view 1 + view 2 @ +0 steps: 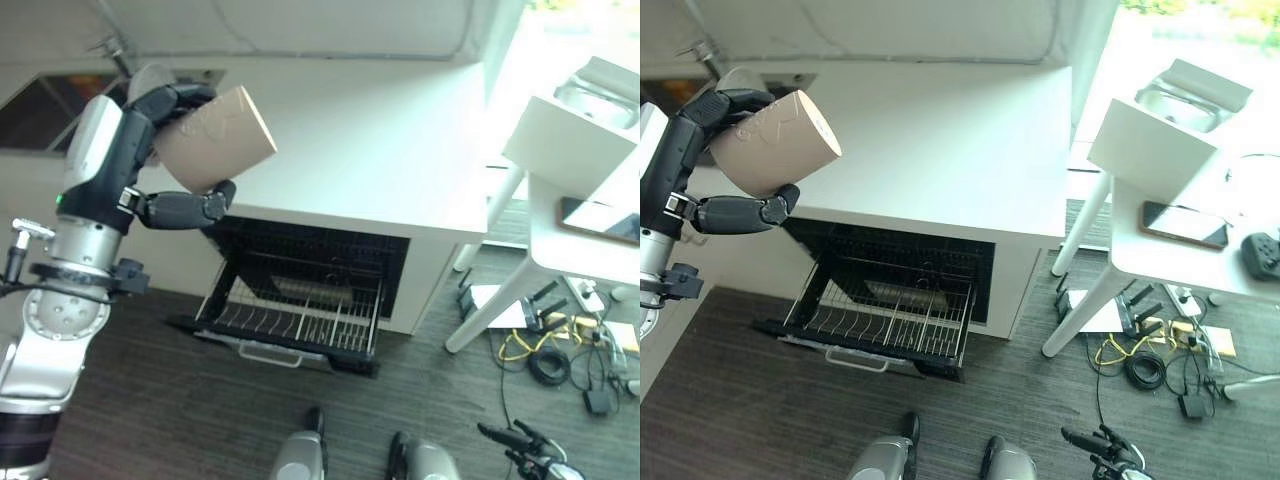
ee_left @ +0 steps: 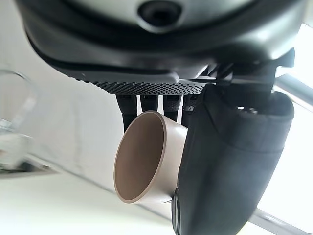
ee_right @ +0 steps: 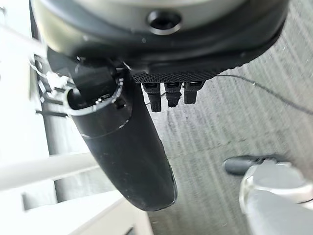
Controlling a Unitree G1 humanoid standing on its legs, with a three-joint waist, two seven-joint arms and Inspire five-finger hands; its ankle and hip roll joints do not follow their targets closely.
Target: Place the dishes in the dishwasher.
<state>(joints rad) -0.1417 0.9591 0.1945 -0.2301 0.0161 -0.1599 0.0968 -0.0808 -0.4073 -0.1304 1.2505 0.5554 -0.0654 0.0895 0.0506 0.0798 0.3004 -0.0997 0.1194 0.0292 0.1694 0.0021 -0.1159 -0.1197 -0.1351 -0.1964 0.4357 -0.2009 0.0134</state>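
Your left hand [image 1: 160,130] has its fingers and thumb wrapped round a beige cup [image 1: 215,138], held up over the white counter's [image 1: 380,150] left edge, above the open dishwasher's [image 1: 300,280] pulled-out rack [image 1: 290,325]. Right hand [image 3: 127,147] hangs relaxed, holding nothing, over the floor.

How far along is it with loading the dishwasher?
Early on. Done: the dishwasher door is down and its rack pulled out, with nothing in it. In hand: the left robot hand holds a beige cup above the counter. Left: setting the cup in the rack.
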